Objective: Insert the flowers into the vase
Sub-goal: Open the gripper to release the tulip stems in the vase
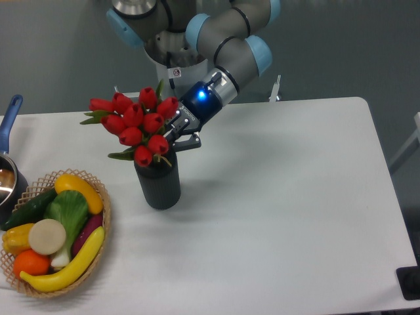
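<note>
Your gripper (176,134) pinches the flowers (134,125), tilted left, stems inside the vase (158,184) mouth.

Red flowers (134,125), green leaves; dark grey vase (158,185); white table (275,197).

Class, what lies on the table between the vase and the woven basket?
Nothing: in the camera view, bare white table separates the vase from the basket.

We see our arm (216,33) built of silver-grey tubes with pale blue joint caps. Just above the vase (158,184), the wrist wears a dark blue collar with a glowing blue light, ending in our black two-finger gripper (176,134).
</note>
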`<state>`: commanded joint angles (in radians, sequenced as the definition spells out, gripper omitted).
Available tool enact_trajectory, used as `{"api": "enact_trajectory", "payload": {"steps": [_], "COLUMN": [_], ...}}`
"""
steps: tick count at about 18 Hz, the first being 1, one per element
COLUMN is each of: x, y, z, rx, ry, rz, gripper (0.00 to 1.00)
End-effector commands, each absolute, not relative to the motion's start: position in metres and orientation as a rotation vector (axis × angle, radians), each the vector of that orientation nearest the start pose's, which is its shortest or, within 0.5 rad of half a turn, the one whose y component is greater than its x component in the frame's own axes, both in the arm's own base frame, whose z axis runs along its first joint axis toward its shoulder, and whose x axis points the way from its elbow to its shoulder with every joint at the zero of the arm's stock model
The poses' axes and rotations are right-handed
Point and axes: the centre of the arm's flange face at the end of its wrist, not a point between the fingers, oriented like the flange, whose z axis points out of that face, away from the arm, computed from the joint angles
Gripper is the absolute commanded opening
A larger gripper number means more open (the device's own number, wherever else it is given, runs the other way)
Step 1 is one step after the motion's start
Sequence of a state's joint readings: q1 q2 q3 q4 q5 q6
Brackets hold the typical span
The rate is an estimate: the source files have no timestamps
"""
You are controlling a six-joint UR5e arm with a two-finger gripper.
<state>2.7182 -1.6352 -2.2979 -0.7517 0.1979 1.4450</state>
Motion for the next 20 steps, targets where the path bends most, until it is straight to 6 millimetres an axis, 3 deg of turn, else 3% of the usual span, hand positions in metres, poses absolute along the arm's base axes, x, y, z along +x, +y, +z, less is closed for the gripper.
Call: {"api": "enact_trajectory", "payload": {"steps": [5, 12, 15, 18, 20], "x": [-0.2723, -0.271, -0.2714, -0.272, -0.2715], "y": [0.376, 0.3741, 0.3736, 0.3726, 0.3704], "z": [0.2842, 0.2843, 0.285, 0.2869, 0.2863], "rx": [-1.761, -1.761, -1.761, -1.759, -1.761], "ry": [0.287, 0.284, 0.284, 0.283, 0.274], "rz": [-0.375, -0.373, -0.371, -0.366, -0.367], "gripper": [0.43, 0.51, 0.6, 0.8, 1.0]}}
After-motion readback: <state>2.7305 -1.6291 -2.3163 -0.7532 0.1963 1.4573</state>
